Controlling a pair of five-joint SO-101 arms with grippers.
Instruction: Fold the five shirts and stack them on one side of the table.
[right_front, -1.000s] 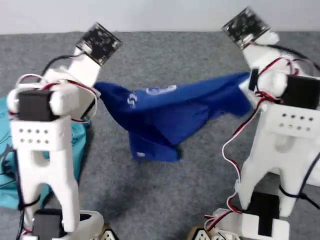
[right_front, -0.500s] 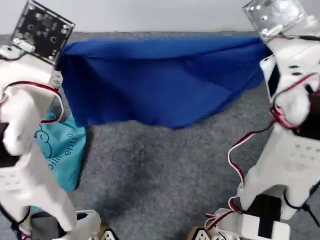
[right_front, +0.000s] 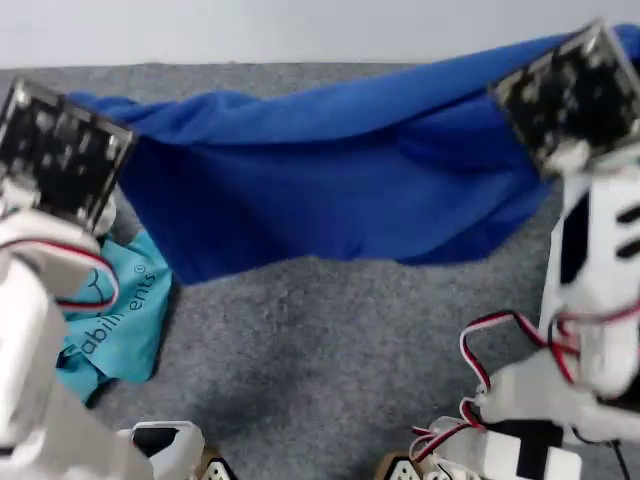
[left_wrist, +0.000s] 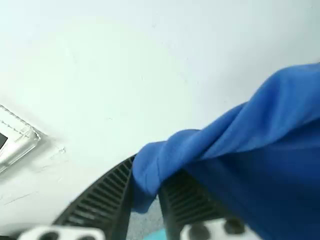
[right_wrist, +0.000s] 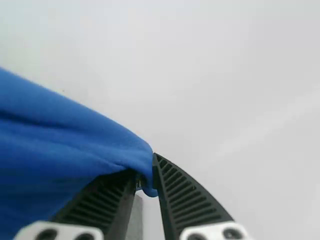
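Blue shirt (right_front: 330, 170) corners behind left arm (right_front: 35, 300), right arm (right_front: 600, 260)

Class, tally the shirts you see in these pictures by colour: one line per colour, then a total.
Blue shirt: 1
Teal shirt: 1
Total: 2

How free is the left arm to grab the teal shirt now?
Probably not: the left gripper is shut on the raised blue shirt, so reaching the teal shirt means releasing first.
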